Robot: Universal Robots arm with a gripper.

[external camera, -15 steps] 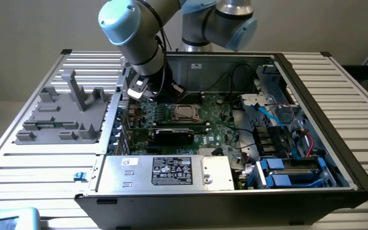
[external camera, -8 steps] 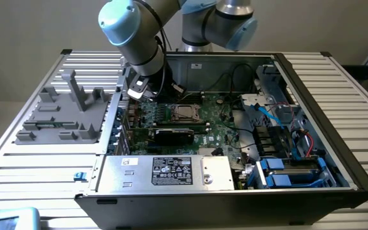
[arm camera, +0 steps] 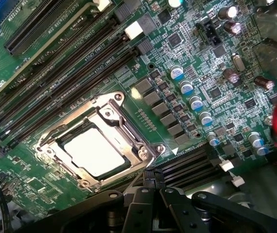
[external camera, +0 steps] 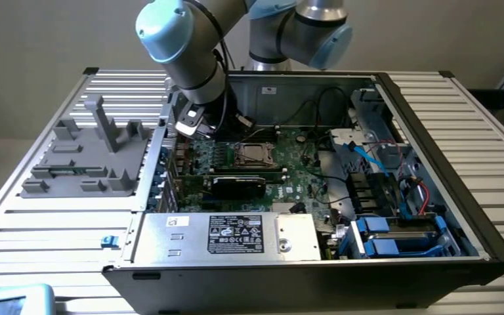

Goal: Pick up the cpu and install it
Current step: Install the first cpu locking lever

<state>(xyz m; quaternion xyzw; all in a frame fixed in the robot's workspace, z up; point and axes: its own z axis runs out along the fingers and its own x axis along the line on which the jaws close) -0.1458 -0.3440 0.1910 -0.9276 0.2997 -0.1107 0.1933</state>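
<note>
The arm (external camera: 195, 62) above the computer case (external camera: 304, 282) consists of thick silver-grey tubular links with rounded pale blue joint caps (external camera: 158, 26); a black cable (external camera: 224, 59) runs alongside the link nearest the case. The wrist end closest to the case is black, bearing a small white-and-silver fitting (external camera: 188, 118). The gripper (arm camera: 153, 180) is matte black: flat linkage bars joined by round pivot pins (arm camera: 112, 195).

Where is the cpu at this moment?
The cpu sits inside the metal socket frame on the motherboard, next to the black memory slots. In the exterior view it is near the middle of the case, beside the graphics card.
</note>
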